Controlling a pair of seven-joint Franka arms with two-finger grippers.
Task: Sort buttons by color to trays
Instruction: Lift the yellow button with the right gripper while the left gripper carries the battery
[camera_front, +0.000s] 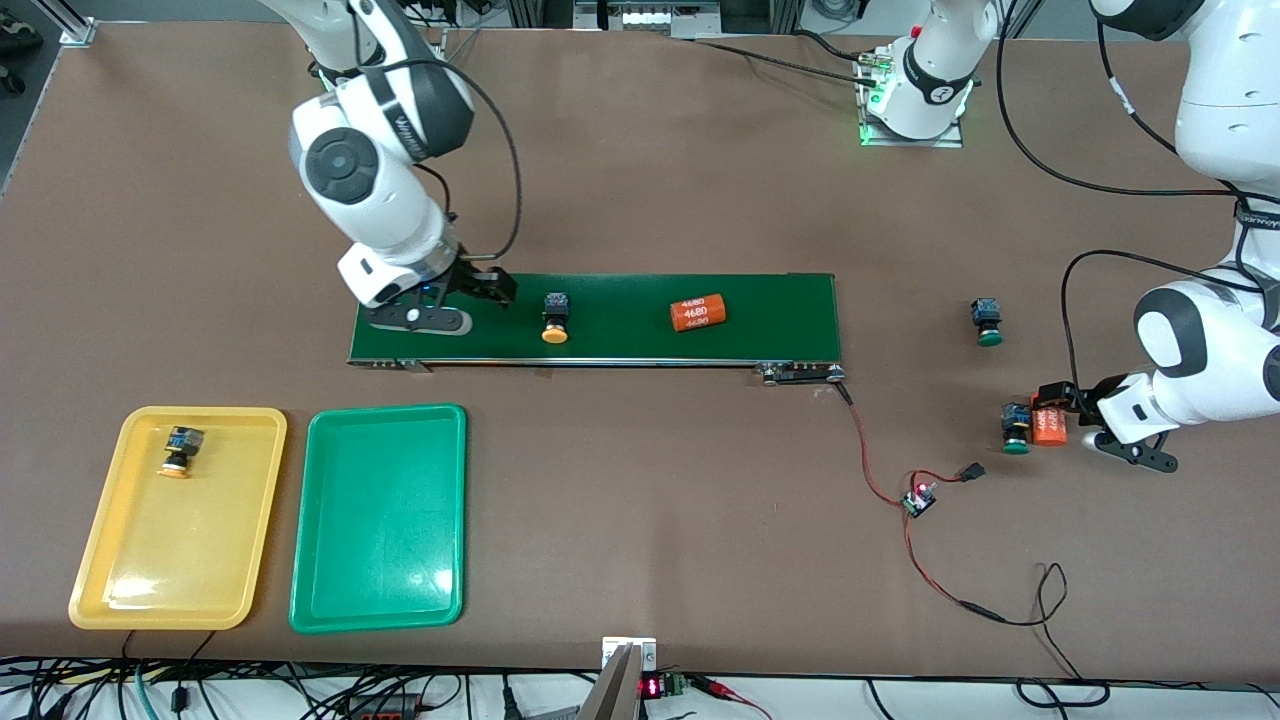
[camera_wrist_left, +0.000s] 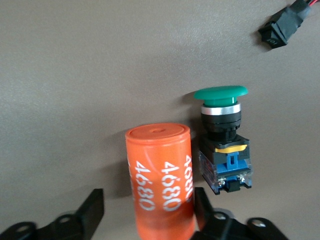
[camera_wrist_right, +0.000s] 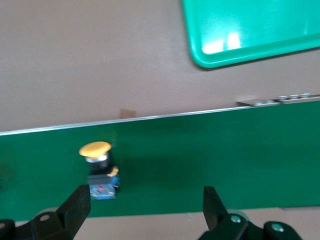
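Observation:
My left gripper is down on the table at the left arm's end, open, with its fingers either side of an orange "4680" cylinder. One finger touches the cylinder and the other stands apart from it. A green-capped button lies right beside the cylinder. Another green button lies farther from the camera. My right gripper hangs open and empty over the belt's end, near an orange-capped button. The yellow tray holds an orange button. Nothing lies in the green tray.
A dark-green conveyor belt crosses the middle and carries a second orange "4680" cylinder. Red and black wires with a small switch board trail from the belt's end toward the camera. A black connector lies close to the left gripper.

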